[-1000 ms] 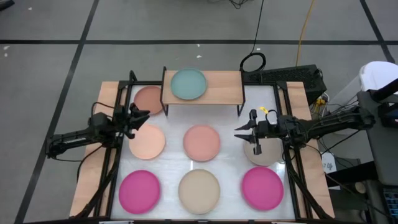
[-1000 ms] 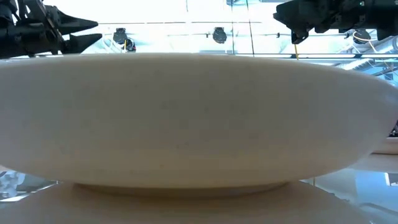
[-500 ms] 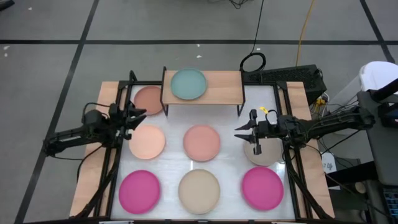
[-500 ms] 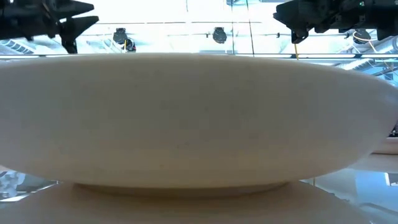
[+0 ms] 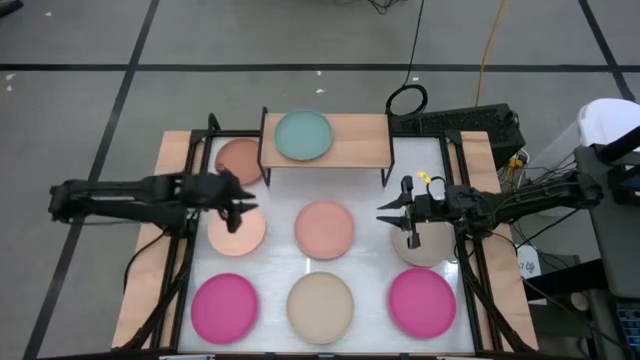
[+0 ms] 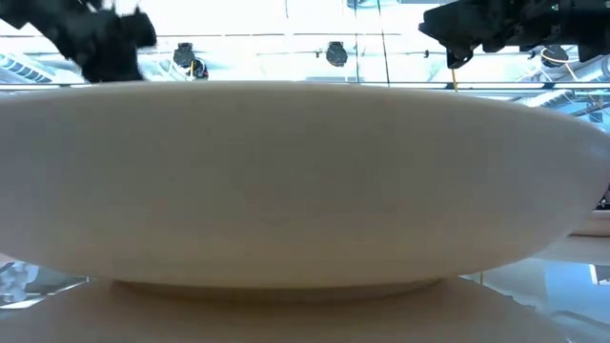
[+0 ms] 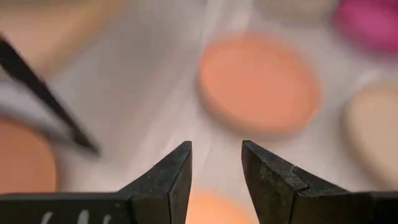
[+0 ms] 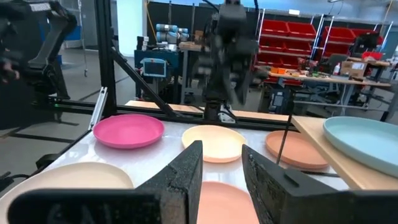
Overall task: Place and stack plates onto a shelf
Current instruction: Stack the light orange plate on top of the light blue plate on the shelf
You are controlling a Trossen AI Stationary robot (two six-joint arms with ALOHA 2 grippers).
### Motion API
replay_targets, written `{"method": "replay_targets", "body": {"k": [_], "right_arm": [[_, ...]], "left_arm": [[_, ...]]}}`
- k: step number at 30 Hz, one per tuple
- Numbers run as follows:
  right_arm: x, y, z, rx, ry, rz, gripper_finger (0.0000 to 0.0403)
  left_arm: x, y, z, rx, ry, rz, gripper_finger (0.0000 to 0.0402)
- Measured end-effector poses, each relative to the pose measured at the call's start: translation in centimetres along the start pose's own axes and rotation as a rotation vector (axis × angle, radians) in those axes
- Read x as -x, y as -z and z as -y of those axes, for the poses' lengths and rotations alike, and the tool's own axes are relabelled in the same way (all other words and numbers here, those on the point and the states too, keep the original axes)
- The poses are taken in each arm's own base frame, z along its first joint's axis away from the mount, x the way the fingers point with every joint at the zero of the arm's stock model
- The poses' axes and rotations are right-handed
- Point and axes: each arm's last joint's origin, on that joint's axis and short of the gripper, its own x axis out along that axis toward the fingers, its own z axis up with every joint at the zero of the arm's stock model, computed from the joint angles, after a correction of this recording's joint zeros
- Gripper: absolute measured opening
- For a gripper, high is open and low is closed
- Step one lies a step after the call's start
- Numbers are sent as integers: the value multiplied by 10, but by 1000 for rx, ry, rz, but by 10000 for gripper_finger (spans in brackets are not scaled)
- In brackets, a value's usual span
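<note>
Leftmost, the left pincer (image 5: pixel 243 208) hangs with fingers parted and empty over the peach plate (image 5: pixel 236 229), the plate's centre lying just toward the surface's near edge from its tips. Behind it, the shelf (image 5: pixel 350 133) at the far edge carries the teal plate (image 5: pixel 303 135). Rightward, the right pincer (image 5: pixel 392 213), parted and empty too, waits beside the taupe plate (image 5: pixel 425 246).

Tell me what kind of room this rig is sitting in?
Probably a robotics lab or workshop. The right wrist view shows red parts bins on racks, a cluttered workbench and another robot arm further back. From above, cables run over a grey taped floor.
</note>
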Motion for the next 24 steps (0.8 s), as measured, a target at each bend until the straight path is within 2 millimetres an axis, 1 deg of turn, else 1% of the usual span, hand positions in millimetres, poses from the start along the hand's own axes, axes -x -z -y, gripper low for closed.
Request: {"method": "replay_targets", "body": {"k": [5, 9, 13, 18, 24], "right_arm": [[0, 2, 0, -30, -4, -21, 98], [0, 2, 0, -45, -4, -23, 98], [0, 2, 0, -44, -4, -21, 98], [0, 1, 0, -45, -3, -14, 98], [0, 1, 0, -43, -3, -9, 98]], "left_arm": [[-28, 17, -2, 5, -96, -298, 145], [-44, 24, -4, 30, -156, -408, 145], [-57, 28, -8, -22, -233, -479, 145], [-68, 30, -20, 36, -313, -526, 145], [-72, 29, -29, 78, -350, -537, 145]]}}
